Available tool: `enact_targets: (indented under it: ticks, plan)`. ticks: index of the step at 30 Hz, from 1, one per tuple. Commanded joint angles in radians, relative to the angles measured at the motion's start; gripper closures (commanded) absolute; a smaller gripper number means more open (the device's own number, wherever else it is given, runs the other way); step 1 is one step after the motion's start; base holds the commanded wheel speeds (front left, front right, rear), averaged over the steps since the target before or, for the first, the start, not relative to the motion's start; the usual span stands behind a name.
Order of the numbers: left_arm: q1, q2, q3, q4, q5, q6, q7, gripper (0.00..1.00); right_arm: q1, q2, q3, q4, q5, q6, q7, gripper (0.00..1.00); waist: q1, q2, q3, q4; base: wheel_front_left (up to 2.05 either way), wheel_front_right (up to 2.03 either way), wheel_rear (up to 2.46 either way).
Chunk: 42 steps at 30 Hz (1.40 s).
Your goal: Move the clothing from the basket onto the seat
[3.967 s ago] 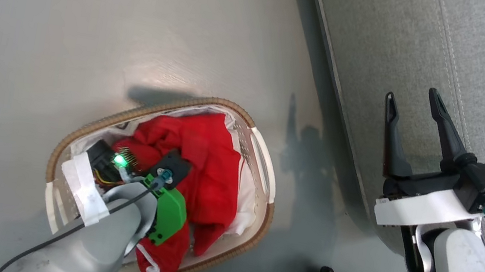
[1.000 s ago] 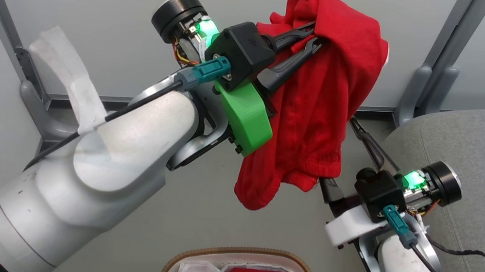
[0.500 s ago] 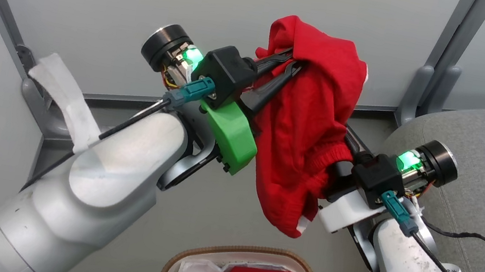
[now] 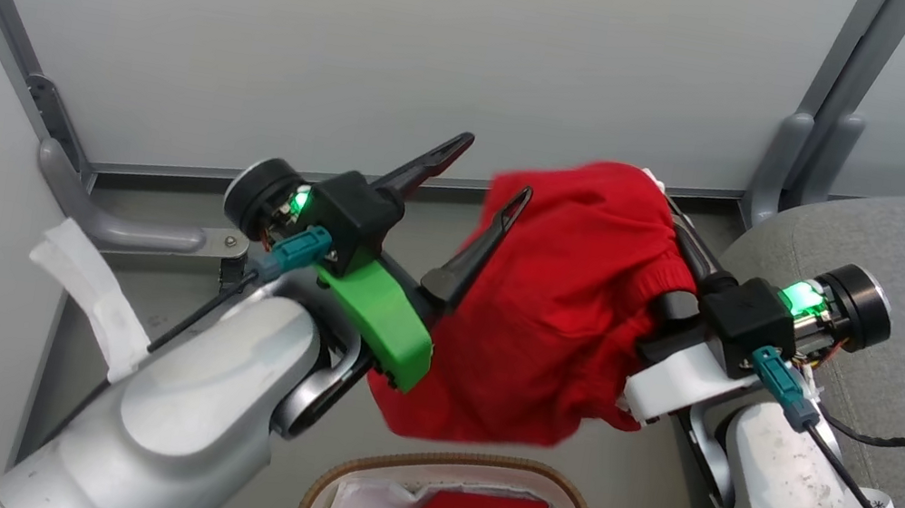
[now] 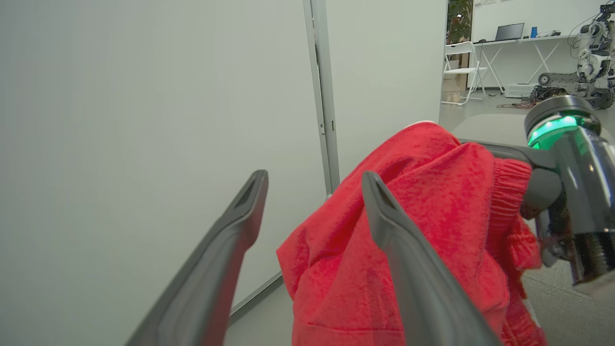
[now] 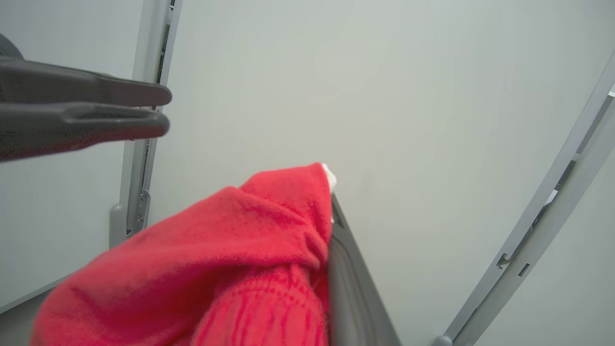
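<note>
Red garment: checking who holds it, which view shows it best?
Head view: nearly all the red garment shows, hanging from the right hand. Left wrist view shows one side; right wrist view, a bunched fold.

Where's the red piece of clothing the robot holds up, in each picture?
Head view: the red garment hangs in the middle, above the basket.
Left wrist view: red garment at lower right.
Right wrist view: red garment at bottom left.
Shared landmark: the left gripper's dark fingers.
</note>
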Motion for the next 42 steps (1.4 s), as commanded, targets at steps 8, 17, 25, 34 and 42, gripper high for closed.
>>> enact_targets:
  ticks: [8, 17, 25, 34, 42]
  plan:
    - [0.13, -0.036, 0.01, 0.032, 0.016, 0.015, -0.032, 0.0, 0.036, -0.004, -0.067, 0.003, -0.013, -0.001, -0.005, 1.0, 0.0, 0.0, 0.013, 0.01, 0.0, 0.0, 0.0]
    - [0.297, -0.055, 0.112, -0.005, 0.083, 0.004, -0.033, 0.0, 0.057, -0.003, -0.108, 0.0, -0.007, -0.001, -0.005, 1.0, 0.0, 0.0, 0.021, -0.001, 0.0, 0.0, 0.0]
    - [0.46, -0.086, 0.24, -0.042, 0.171, -0.006, -0.033, 0.0, 0.086, -0.003, -0.127, -0.006, 0.004, -0.001, -0.005, 1.0, 0.0, 0.0, 0.026, -0.013, 0.0, 0.0, 0.0]
    - [0.526, -0.13, 0.319, -0.027, 0.246, -0.041, -0.033, 0.0, 0.102, -0.003, -0.149, 0.001, 0.01, -0.001, -0.005, 1.0, 0.0, 0.0, 0.028, -0.022, 0.0, 0.0, 0.0]
    - [0.539, -0.151, 0.354, -0.008, 0.284, -0.056, -0.034, 0.0, 0.103, -0.004, -0.154, 0.004, 0.018, -0.001, -0.005, 1.0, 0.0, 0.0, 0.03, -0.042, 0.0, 0.0, 0.0]
